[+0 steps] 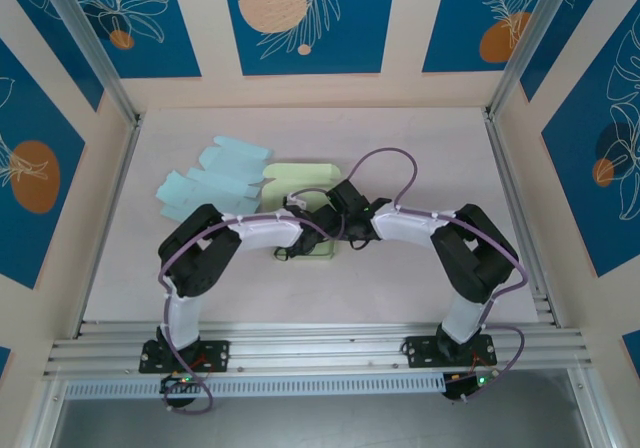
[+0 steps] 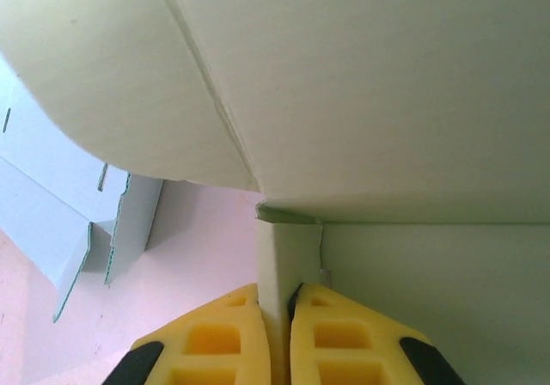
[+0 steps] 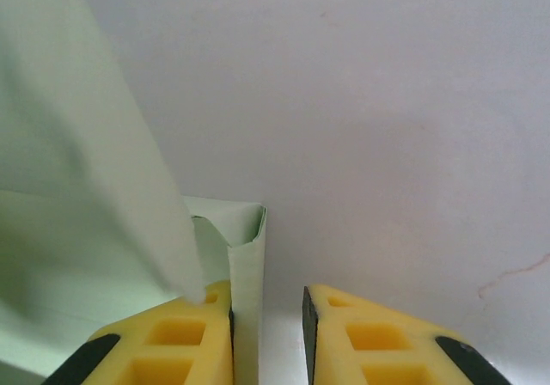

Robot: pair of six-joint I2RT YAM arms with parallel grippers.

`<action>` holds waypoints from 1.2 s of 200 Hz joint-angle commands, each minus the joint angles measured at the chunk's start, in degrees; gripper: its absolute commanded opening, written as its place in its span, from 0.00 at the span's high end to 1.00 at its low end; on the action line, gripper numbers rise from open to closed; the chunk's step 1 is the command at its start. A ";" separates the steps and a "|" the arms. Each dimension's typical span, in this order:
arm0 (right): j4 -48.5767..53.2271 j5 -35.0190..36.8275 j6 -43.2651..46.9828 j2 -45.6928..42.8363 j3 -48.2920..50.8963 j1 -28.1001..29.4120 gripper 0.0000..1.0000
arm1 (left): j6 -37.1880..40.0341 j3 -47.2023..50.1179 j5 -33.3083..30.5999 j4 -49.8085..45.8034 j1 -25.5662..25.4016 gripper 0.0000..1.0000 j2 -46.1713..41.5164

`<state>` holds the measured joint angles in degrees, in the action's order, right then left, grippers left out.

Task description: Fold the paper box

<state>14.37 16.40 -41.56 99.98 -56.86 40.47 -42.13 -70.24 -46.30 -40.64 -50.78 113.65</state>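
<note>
The pale green paper box (image 1: 296, 179) lies half folded at mid-table, its near part hidden under both wrists. My left gripper (image 1: 300, 210) is shut on one upright wall of the box (image 2: 288, 256), and its yellow fingers (image 2: 215, 338) pinch the card from both sides. A large green flap (image 2: 387, 93) spreads above them. My right gripper (image 1: 336, 216) comes in from the right and is open. A green corner wall (image 3: 245, 256) stands between its jaws, resting against the left finger, with a clear gap to the right finger (image 3: 369, 333).
An unfolded light-blue box blank lies at the back left of the table, and its edge shows in the left wrist view (image 2: 51, 196). Aluminium frame posts (image 1: 505, 78) and patterned walls bound the table. A purple cable (image 1: 395, 158) arches above the right arm.
</note>
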 commanded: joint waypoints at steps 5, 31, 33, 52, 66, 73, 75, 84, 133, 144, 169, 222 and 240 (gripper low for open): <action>8.65 3.03 -0.19 3.39 -0.26 4.35 0.74 | 1.30 4.52 -2.28 -6.47 0.42 0.81 4.59; 8.92 2.90 -0.01 3.39 -1.38 4.84 0.74 | 2.78 5.35 -0.32 -4.28 0.40 0.72 -0.39; 8.94 2.99 -0.01 3.47 -1.47 4.81 0.74 | 2.87 5.39 -0.18 -4.21 0.42 0.72 -0.85; 9.53 3.28 0.08 3.46 -2.57 5.06 0.73 | 3.79 5.89 0.78 -3.16 0.41 0.69 -5.10; 9.78 3.41 0.23 3.51 -3.21 5.15 0.73 | 4.18 6.48 1.68 -2.20 0.38 0.64 -8.41; 10.05 3.54 0.21 3.46 -3.57 5.23 0.72 | 4.42 6.77 2.19 -1.60 0.37 0.60 -10.14; 10.10 3.55 0.24 3.46 -3.67 5.23 0.72 | 4.60 6.84 2.32 -1.43 0.41 0.59 -10.53; 10.30 3.71 0.41 3.46 -4.11 5.32 0.70 | 4.81 7.21 3.14 -0.84 0.42 0.55 -12.66; 11.95 5.45 1.39 2.04 -6.04 6.03 0.61 | 6.15 10.30 8.33 3.62 0.42 0.35 -23.10; 12.38 5.94 1.69 1.55 -6.33 6.01 0.58 | 6.82 11.10 9.36 4.87 0.64 0.33 -25.18; 13.42 7.26 2.52 0.17 -6.77 6.03 0.51 | 9.12 13.54 12.02 8.45 1.67 0.30 -30.71; 13.89 7.33 6.74 -5.68 -6.06 5.46 0.33 | 18.34 24.29 27.55 20.70 11.16 0.25 -49.48; 12.35 5.39 9.33 -9.18 -4.83 4.91 0.29 | 22.99 27.87 35.26 24.82 15.68 0.25 -56.70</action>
<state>27.42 23.11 -36.16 96.18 -62.57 46.04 -26.70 -46.04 -23.20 -23.59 -39.57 64.93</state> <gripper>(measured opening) 0.697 0.747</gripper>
